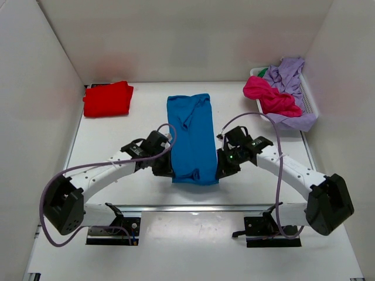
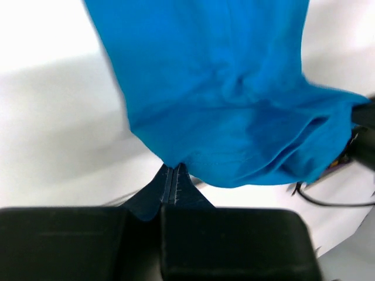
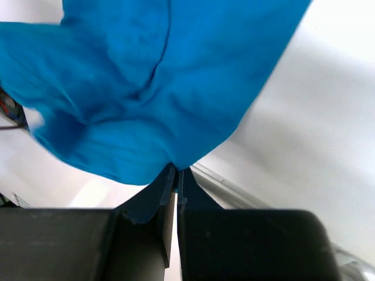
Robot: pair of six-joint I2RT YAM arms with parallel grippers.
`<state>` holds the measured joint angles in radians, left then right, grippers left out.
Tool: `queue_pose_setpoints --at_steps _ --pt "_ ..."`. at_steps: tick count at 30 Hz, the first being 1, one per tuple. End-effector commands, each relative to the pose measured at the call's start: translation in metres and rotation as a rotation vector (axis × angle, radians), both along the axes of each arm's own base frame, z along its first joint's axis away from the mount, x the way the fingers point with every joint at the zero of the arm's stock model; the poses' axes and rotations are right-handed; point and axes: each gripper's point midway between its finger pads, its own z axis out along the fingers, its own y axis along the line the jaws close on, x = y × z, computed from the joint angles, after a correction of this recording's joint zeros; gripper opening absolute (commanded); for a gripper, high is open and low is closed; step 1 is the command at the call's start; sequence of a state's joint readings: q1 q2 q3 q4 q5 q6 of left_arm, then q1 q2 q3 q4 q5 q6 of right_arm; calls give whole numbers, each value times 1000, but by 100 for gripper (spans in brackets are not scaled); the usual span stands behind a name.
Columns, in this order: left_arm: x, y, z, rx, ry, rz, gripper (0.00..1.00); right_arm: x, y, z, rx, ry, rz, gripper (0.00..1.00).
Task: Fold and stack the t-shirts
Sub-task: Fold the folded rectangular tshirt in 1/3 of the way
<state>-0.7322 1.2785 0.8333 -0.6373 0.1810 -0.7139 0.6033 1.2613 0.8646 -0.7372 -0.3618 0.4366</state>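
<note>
Blue t-shirt (image 1: 192, 137) pinched by left fingers (image 2: 153, 202) and right fingers (image 3: 188, 199); red t-shirt (image 1: 107, 98), basket (image 1: 310, 100) aside.

This is a robot lab cell, folks: a white table (image 1: 117, 134) boxed in by bare white walls (image 1: 35, 88) on three sides. The left arm (image 1: 99, 175) and right arm (image 1: 293, 170) are bolted to a metal rail (image 1: 187, 208) at the near edge, purple cables (image 1: 279, 181) looping loose. The props are few: a blue shirt (image 1: 190, 137) laid mid-table, a red shirt (image 1: 107, 98) folded far left, a basket (image 1: 310, 102) of cloth far right.
</note>
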Motion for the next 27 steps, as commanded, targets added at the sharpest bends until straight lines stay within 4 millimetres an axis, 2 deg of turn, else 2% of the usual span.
queue_pose_setpoints --at_steps 1,4,9,13,14,18,24,27 --pt "27 1 17 -24 -31 -1 0 15 -4 8 -6 -16 64 0" --pt "49 2 22 -12 -41 13 0 44 -3 18 -6 -58 70 0" --pt "86 7 29 -27 -65 52 0 97 -9 23 -29 -106 40 0" --pt "111 12 23 -15 -58 73 0 128 -8 15 -53 -114 43 1" --pt "116 13 21 -22 -56 78 0 139 -8 19 -44 -137 41 0" --pt "131 9 17 -24 -61 68 0 157 -3 15 -49 -147 46 0" --pt "164 10 15 -18 -77 82 0 187 3 15 -82 -181 62 0" --pt "172 10 12 -20 -73 86 0 202 2 12 -87 -187 60 1"
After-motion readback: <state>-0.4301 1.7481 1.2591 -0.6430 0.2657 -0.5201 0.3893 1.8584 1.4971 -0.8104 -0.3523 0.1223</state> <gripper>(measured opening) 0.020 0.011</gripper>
